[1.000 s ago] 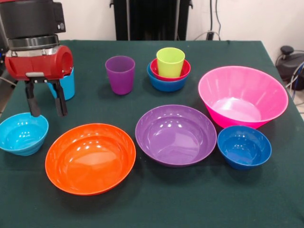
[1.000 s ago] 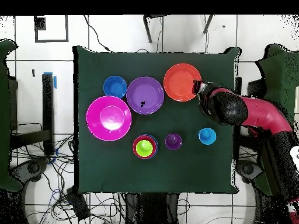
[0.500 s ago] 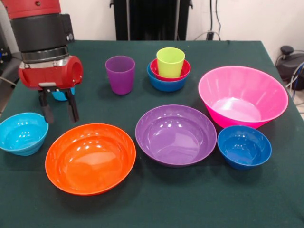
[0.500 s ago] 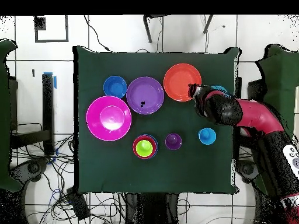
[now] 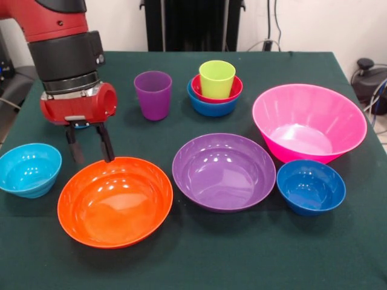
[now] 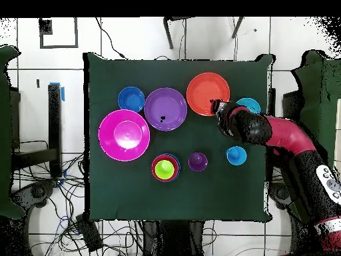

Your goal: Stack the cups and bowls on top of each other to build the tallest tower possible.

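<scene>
My gripper (image 5: pixel 91 148) is open and empty, its fingertips hanging just over the far rim of the wide orange bowl (image 5: pixel 115 201); it also shows in the overhead view (image 6: pixel 215 107). The small cyan bowl (image 5: pixel 29 169) sits to its left. The tower stands at the back: the lime green cup (image 5: pixel 216 78) in the red bowl (image 5: pixel 233 91) in the blue bowl (image 5: pixel 211 108). The purple cup (image 5: pixel 152 95) stands beside it. The light blue cup (image 6: pixel 236 155) is hidden behind my wrist in the front view.
The wide purple bowl (image 5: pixel 224 171) sits mid-table, the big pink bowl (image 5: pixel 308 121) at the right, the small dark blue bowl (image 5: pixel 311 186) in front of it. Cables and furniture lie off the table's edges.
My gripper has moved right and down in the front view, from beside the cyan bowl to the orange bowl's far rim. It stays open. No cup or bowl has moved.
</scene>
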`<move>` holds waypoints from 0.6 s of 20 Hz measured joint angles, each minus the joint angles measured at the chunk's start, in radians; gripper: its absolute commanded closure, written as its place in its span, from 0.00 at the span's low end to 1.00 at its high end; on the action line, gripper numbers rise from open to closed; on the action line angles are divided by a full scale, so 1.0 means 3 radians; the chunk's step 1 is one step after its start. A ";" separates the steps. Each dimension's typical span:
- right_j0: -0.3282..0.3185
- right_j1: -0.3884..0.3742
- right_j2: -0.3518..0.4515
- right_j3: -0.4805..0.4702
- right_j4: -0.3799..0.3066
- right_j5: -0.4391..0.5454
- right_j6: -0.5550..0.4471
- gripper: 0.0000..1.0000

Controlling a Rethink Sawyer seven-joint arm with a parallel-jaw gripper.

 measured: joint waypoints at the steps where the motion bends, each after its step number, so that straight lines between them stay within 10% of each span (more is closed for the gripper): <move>1: -0.0006 -0.0003 0.0001 0.0001 0.0000 0.0000 0.0000 0.00; 12: -0.0177 -0.0268 0.0041 0.0022 0.0000 0.0010 0.0000 0.00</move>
